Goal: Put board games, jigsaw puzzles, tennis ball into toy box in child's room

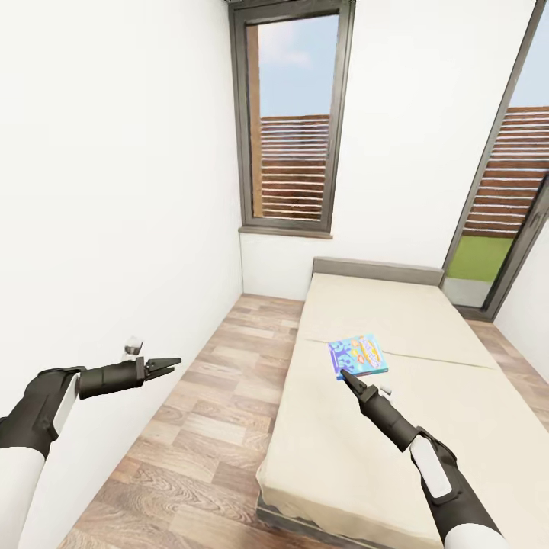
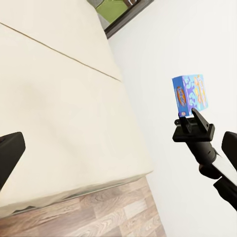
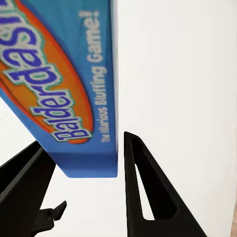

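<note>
Right tool [image 1: 345, 374] reaching over the wide cream-beige bed [image 1: 450, 427] with jaws closed on the near edge of the flat light-blue cartoon-printed board game box [image 1: 357, 355] held in the air above the mattress, already clamped; pinching the thin box by its rim. Left tool [image 1: 169, 365] parked over the wood-plank floor [image 1: 206, 427], seemingly released and carrying nothing, out of the way.

Bed [image 1: 427, 427] top open round board game [image 1: 358, 355] — wall [image 1: 114, 191] hems left.
</note>
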### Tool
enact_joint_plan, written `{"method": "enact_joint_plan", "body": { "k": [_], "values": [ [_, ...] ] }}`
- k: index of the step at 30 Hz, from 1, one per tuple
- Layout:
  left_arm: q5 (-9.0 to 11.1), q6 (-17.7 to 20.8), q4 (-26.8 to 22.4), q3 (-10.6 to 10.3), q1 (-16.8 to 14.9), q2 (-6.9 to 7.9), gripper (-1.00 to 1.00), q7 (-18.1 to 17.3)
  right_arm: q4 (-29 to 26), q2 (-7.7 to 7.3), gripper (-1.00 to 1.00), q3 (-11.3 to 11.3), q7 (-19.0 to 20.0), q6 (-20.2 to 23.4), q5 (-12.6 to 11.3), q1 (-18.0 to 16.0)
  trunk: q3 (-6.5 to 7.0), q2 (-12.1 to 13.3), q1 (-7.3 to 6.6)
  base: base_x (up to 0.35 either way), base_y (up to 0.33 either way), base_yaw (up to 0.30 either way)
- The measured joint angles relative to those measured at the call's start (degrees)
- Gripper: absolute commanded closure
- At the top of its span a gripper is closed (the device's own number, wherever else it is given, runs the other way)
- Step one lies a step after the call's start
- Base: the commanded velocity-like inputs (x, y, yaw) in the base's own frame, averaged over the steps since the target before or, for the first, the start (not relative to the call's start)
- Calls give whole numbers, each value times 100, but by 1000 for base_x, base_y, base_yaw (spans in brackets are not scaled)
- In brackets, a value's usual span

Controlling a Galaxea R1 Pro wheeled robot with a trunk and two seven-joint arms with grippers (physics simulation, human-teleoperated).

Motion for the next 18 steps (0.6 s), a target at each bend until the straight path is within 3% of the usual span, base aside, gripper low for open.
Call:
{"method": "enact_joint_plan", "body": {
  "k": [18],
  "values": [
    [14,-34,0,3,0,-2,-100,-1,0,-1,100,-5,17,0,-21,2,171,0,0,0,0,0]
  ]
}}
